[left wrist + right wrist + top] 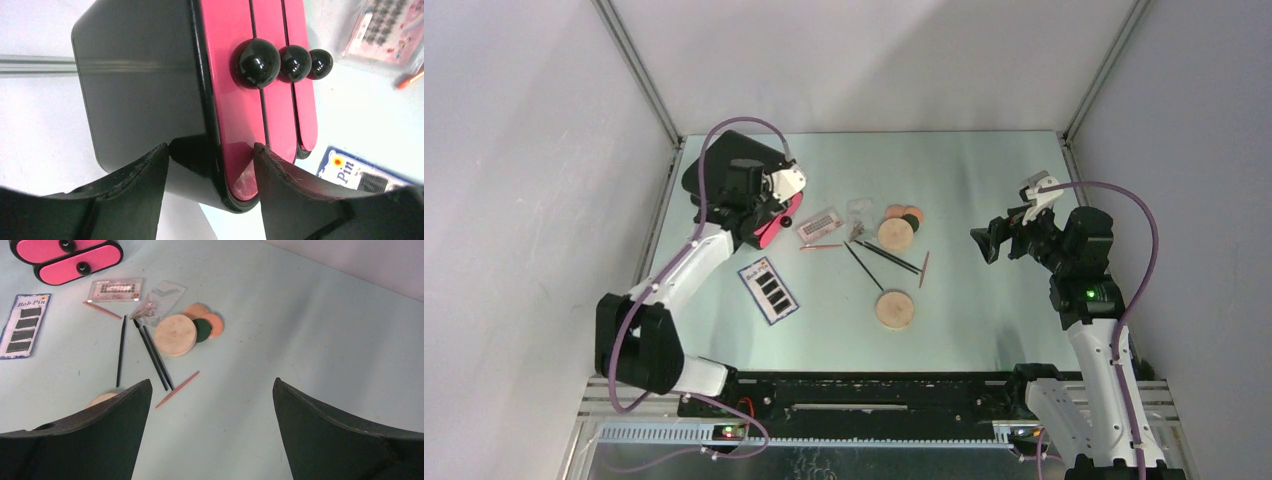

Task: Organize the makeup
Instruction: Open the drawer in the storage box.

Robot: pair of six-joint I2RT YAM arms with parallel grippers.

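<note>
Pale green table (984,180), white walls. Top view: left gripper (770,212) is at the black box (736,170), far left. Right gripper (986,243) hovers at right, well apart from the makeup mid-table: far tan disc (895,233), near tan disc (895,309), flat palette (769,290). Left wrist: jaws part open around the box's corner, one finger by the black side, one by a pink drawer (235,100). Right wrist: jaws wide apart, holding nothing; black sticks (152,357), pink stick (177,389), green round (202,330) and clear packet (167,292) lie ahead.
</note>
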